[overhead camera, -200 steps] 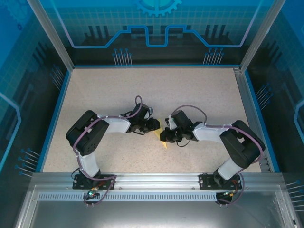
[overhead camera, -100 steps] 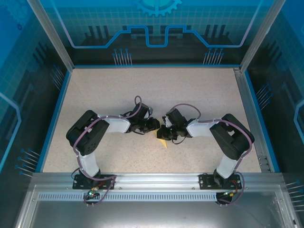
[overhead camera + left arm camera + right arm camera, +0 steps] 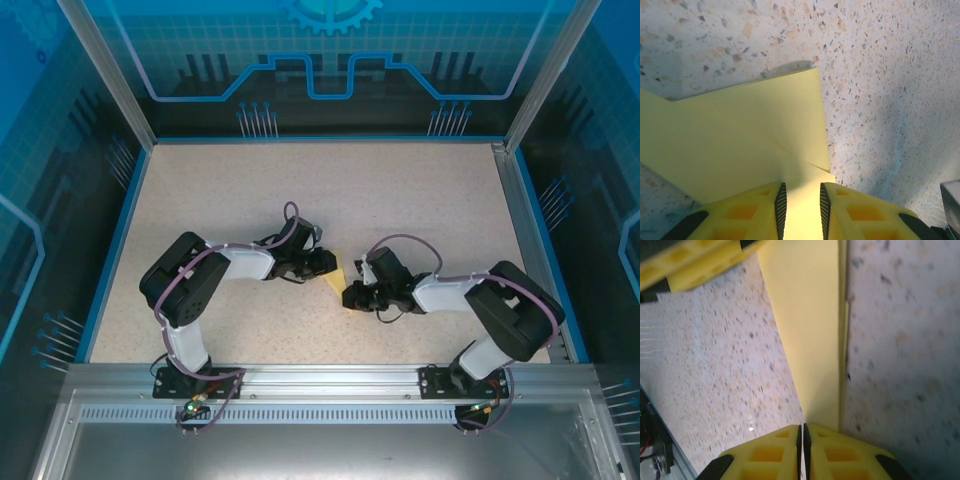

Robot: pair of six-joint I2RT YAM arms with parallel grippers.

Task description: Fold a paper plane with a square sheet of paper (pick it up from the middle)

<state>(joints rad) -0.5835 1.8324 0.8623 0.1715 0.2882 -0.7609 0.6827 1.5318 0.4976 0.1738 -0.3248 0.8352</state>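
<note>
Right gripper [image 3: 802,430] presses and slides along the paper [image 3: 805,315], left gripper [image 3: 800,200] sits narrow around it (clamped? hard to tell), so pulling could rip or unfold it.

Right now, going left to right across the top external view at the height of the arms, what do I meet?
Left arm's elbow → left fingers → folded yellow paper → right fingers → right arm's elbow.

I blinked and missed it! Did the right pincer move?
Yes. The right pincer slid slightly toward the metal rail at the table's near edge.
</note>
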